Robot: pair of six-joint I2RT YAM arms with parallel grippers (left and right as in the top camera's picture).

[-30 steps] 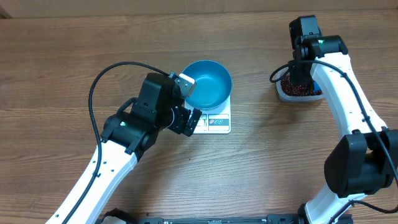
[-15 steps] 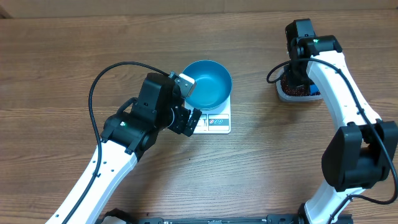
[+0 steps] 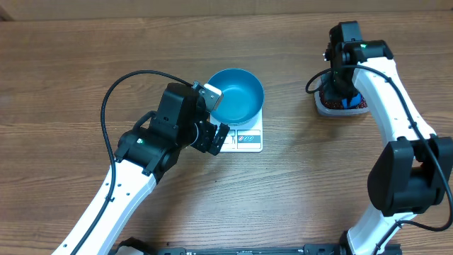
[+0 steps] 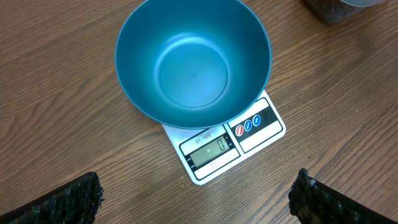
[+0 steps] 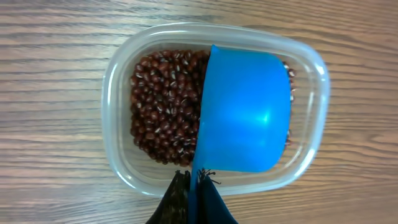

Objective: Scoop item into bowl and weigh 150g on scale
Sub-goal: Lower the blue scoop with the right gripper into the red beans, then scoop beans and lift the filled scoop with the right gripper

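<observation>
Shifted slightly, right fingers [image 5: 214, 205] pinch scoop [image 5: 245, 115], pointing away over beans [image 5: 163, 106]; left fingers [image 4: 68, 202] wide.

Overhead, close left wrist: shared bowl [image 3: 241, 95]

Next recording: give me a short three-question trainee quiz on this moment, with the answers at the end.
1. True or false: the blue bowl on the scale already holds beans.
2. What does the right end effector grip? A) the bowl's rim B) the blue scoop C) nothing
3. What does the scale's display read?
Key: 1 false: the bowl is empty, and the beans lie in the clear tub. 2 B. 3 zero.
</observation>
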